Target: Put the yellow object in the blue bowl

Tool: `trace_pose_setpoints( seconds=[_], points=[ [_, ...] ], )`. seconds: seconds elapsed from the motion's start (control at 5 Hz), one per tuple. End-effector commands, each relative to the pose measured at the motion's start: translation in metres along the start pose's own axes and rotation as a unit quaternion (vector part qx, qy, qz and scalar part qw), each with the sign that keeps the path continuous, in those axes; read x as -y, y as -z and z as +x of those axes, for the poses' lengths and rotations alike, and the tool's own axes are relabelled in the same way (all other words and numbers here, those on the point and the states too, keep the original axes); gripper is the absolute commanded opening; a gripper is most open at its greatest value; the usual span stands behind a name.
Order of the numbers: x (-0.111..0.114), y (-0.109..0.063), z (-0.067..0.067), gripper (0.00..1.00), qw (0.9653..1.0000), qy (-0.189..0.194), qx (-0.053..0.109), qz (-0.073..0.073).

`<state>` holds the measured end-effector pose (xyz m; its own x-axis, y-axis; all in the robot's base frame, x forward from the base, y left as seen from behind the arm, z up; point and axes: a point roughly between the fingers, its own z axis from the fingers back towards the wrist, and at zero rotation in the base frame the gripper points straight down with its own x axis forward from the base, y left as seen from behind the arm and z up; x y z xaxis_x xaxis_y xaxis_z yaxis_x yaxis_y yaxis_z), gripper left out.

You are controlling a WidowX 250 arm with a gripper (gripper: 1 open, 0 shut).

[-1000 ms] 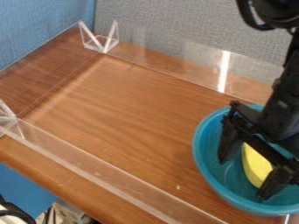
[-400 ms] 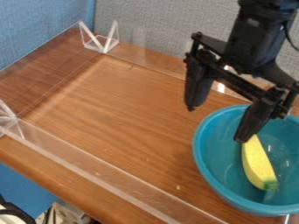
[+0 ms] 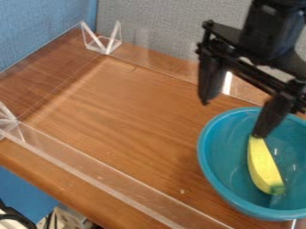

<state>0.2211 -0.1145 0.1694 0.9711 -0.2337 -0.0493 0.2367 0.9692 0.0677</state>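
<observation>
Yellow object (image 3: 266, 165) rests inside the blue bowl (image 3: 221, 143)

At the table's (image 3: 107, 98) right front corner, we see the gripper (image 3: 242, 103) above the bowl, fingers wide apart, holding nothing.

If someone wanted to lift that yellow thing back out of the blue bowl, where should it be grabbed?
Probably at its middle, coming straight down from above. The yellow object is long and narrow and lies flat inside the blue bowl, so the bowl's raised wall blocks any sideways approach. The open gripper would close across the narrow width, not along the length.
</observation>
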Motion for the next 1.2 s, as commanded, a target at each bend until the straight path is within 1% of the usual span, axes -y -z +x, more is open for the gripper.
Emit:
trace_pose_setpoints(
  seconds=[0.0,0.2,0.4,0.6,0.8,1.0],
  points=[
    [0.013,-0.010,0.002,1.00,0.9990,0.013,0.042,-0.012],
    [0.011,0.005,0.000,1.00,0.9976,0.037,0.057,-0.015],
    [0.016,0.014,-0.001,1.00,0.9955,0.063,0.070,-0.013],
    [0.013,0.004,-0.011,1.00,0.9949,0.058,0.082,-0.010],
    [0.008,-0.007,-0.014,1.00,0.9941,0.054,0.094,-0.010],
    [0.006,-0.012,-0.012,1.00,0.9915,0.078,0.103,-0.010]
  ],
)
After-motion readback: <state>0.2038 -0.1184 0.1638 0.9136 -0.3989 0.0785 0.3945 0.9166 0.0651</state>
